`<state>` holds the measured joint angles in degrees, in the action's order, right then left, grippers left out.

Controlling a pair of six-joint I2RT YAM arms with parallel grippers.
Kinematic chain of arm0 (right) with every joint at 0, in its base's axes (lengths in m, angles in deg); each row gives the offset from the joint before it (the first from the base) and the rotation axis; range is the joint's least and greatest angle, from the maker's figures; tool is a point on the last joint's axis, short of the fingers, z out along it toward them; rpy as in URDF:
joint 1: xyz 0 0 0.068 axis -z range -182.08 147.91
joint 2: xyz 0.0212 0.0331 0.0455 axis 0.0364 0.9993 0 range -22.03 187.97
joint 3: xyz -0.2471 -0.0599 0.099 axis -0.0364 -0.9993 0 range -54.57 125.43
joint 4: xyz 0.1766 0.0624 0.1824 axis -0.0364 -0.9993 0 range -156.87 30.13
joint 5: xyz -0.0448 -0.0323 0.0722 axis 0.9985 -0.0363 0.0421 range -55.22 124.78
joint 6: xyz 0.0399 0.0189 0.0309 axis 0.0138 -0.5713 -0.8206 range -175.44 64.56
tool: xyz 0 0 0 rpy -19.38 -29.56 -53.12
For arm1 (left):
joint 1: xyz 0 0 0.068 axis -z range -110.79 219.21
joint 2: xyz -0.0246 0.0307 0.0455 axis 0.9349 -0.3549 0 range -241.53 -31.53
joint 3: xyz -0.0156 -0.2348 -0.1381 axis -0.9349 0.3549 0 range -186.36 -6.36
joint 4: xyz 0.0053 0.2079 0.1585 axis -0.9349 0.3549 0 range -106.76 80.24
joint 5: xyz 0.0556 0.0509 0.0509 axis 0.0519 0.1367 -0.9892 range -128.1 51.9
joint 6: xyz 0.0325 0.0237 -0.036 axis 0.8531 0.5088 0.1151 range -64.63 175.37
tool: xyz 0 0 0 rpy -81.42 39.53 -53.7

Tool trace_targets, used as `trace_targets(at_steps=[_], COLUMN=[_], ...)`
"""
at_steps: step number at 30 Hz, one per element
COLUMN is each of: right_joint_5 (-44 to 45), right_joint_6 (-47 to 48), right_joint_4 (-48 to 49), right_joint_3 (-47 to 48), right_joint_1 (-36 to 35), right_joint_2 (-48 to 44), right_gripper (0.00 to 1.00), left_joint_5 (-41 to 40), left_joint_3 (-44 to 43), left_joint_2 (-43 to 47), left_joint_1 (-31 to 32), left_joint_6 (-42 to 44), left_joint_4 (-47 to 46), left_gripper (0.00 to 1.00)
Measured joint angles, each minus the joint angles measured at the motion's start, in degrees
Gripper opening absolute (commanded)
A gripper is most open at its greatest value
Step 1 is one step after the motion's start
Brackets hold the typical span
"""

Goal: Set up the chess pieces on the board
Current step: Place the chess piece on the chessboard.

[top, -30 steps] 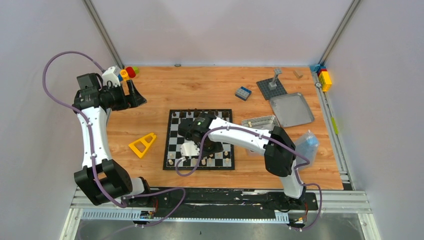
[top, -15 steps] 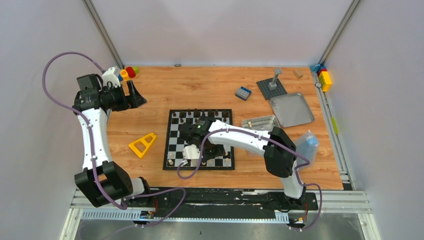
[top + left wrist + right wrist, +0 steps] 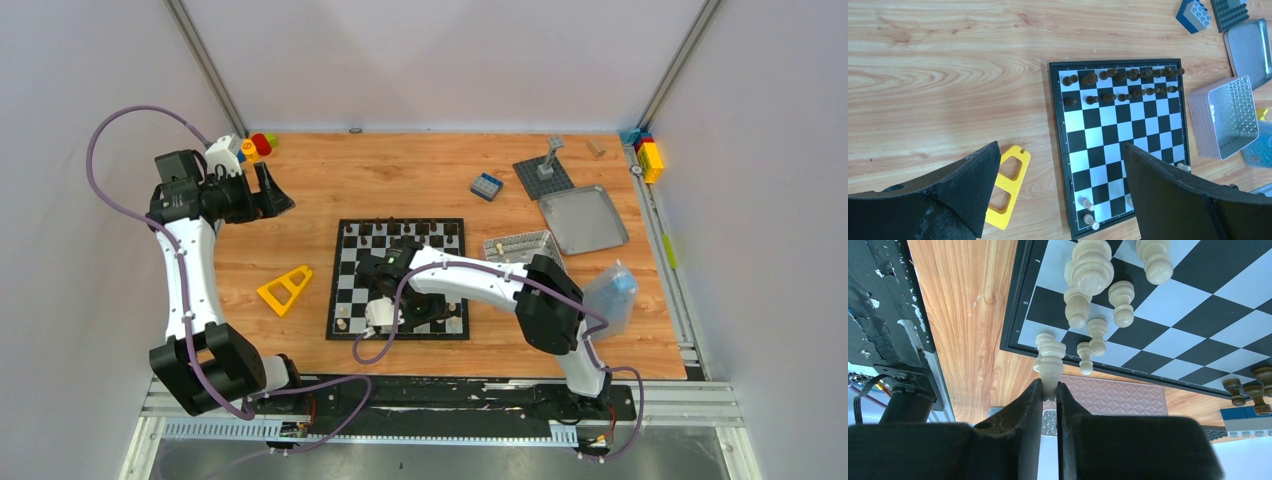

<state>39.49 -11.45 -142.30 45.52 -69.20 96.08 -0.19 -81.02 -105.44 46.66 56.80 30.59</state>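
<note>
A chess piece (image 3: 1050, 360) is sitting between the right gripper's (image 3: 1049, 386) fingers, its base reaching past their tips. Just beyond those tips the board's (image 3: 1193, 295) edge is lying, with more pieces (image 3: 1096, 332) standing on it. The board is also lying ahead of the left gripper's (image 3: 1060, 146) fingers, two rows of pieces (image 3: 1123, 82) standing along its far edge. A triangular frame (image 3: 1009, 182) is lying just beside one finger (image 3: 963, 190), and a tin (image 3: 1233, 112) is sitting beyond the other, beside the board.
</note>
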Motion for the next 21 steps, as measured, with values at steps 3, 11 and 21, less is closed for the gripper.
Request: trace_targets(at_steps=[3, 11, 21], right_joint_5=[-0.26, -0.31, -0.28], right_joint_6=[0.02, 0.02, 0.04], right_joint_4=[0.04, 1.01, 1.4], right_joint_3=[0.0, 0.0, 0.0], right_joint_1=[-0.04, -0.26, -0.26], right_joint_2=[0.22, 2.29, 2.8], right_gripper=[0.0, 0.0, 0.01], left_joint_5=[0.17, 0.59, 0.61], left_joint_3=[0.04, 0.11, 0.7], left_joint_2=[0.0, 0.0, 0.09], left_joint_1=[0.0, 0.0, 0.0], left_joint_6=[0.0, 0.0, 0.02], left_joint_4=[-0.07, -0.09, -0.11], left_gripper=[1.0, 1.0, 1.0])
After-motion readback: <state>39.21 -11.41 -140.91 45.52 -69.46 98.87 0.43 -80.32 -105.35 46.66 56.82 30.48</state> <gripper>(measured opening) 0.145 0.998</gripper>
